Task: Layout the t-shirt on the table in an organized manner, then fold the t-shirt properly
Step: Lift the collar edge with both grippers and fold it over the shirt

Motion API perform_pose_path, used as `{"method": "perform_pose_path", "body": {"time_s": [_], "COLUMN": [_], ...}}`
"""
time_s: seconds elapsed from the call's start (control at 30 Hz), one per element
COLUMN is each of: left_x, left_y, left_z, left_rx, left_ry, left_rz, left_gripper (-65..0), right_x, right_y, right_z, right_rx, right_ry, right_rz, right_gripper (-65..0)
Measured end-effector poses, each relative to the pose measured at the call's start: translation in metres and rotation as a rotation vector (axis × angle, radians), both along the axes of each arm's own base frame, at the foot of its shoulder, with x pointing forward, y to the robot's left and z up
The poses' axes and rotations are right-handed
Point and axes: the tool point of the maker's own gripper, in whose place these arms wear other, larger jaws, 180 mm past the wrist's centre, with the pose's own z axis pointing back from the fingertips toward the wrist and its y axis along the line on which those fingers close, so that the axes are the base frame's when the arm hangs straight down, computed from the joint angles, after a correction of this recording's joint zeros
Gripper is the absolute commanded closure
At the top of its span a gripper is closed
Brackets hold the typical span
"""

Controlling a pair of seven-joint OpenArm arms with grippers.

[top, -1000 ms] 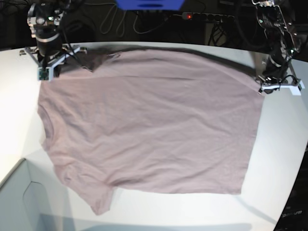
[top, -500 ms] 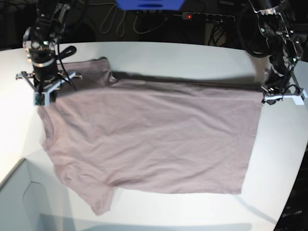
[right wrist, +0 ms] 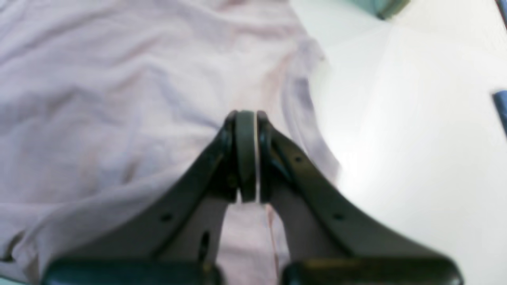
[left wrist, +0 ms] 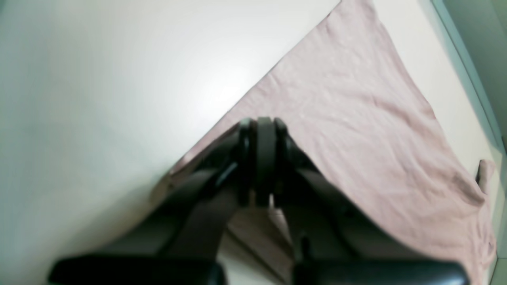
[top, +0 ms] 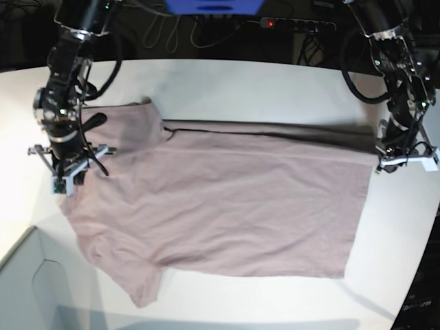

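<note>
- The t-shirt (top: 220,206) is what both my grippers are pinched on: in the right wrist view my right gripper (right wrist: 246,158) has its jaws pressed together with mauve cloth running under them, and in the left wrist view my left gripper (left wrist: 264,162) is likewise closed tight over a corner of the cloth.
- In the base view my right gripper (top: 67,180) sits at the left edge of the frame on the shoulder end, and my left gripper (top: 405,161) at the right edge on the hem end; the far edge of the shirt hangs between them as a lifted fold, the rest lying flat on the table (top: 240,82).
- To do this step well, I judge I should bring both ends toward the near edge together, level and taut, so the fold line runs straight and the top layer lands square on the lower one.
- Letting go unevenly would, I think, skew the hem.
- Both wrist views are blurred, so I cannot see how much cloth sits between the pads.
- The collar label is not visible, and a pale box corner (top: 27,275) cuts into the lower left of the base view.
</note>
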Motion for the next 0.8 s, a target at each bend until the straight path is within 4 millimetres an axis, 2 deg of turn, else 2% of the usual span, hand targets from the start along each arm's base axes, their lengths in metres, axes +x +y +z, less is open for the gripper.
{"method": "perform_pose_path", "body": {"time_s": [0.1,0.17,0.3,0.4,0.47,0.53,0.6,0.7,0.73,0.8], "left_x": [0.012,0.02,0.029,0.029,0.028,0.028,0.028,0.028,0.028,0.028], "left_y": [0.0,0.0,-0.002,-0.002,-0.003,-0.003,-0.003,-0.003,-0.003,-0.003], "left_z": [0.009,0.008,0.002,0.001,0.0,0.0,0.0,-0.001,-0.001,-0.001], "left_rx": [-0.003,-0.02,-0.052,-0.052,-0.053,-0.054,-0.054,-0.053,-0.053,-0.054], "left_ry": [-0.031,-0.038,-0.031,-0.029,-0.028,-0.028,-0.027,-0.027,-0.027,-0.027], "left_rz": [0.002,0.008,0.011,0.011,0.012,0.013,0.012,0.013,0.013,0.013], "left_gripper": [0.0,0.0,0.0,0.0,0.0,0.0,0.0,0.0,0.0,0.0], "right_x": [0.011,0.019,0.036,0.036,0.026,0.012,0.001,-0.001,0.0,0.001], "right_y": [-0.005,-0.006,-0.008,-0.008,-0.008,-0.009,-0.009,-0.008,-0.008,-0.008], "right_z": [-0.003,-0.005,0.004,0.004,-0.005,-0.018,-0.027,-0.029,-0.028,-0.028], "right_rx": [0.005,0.014,0.019,0.016,0.015,0.013,0.013,0.016,0.017,0.019], "right_ry": [0.004,0.01,-0.017,-0.019,0.006,0.047,0.08,0.082,0.075,0.075], "right_rz": [-0.005,-0.004,-0.003,-0.002,-0.002,-0.002,-0.003,-0.004,-0.003,-0.002], "right_gripper": [0.0,0.0,0.0,0.0,0.0,-5.1,-14.6,-27.1,-29.8,-30.4]}}
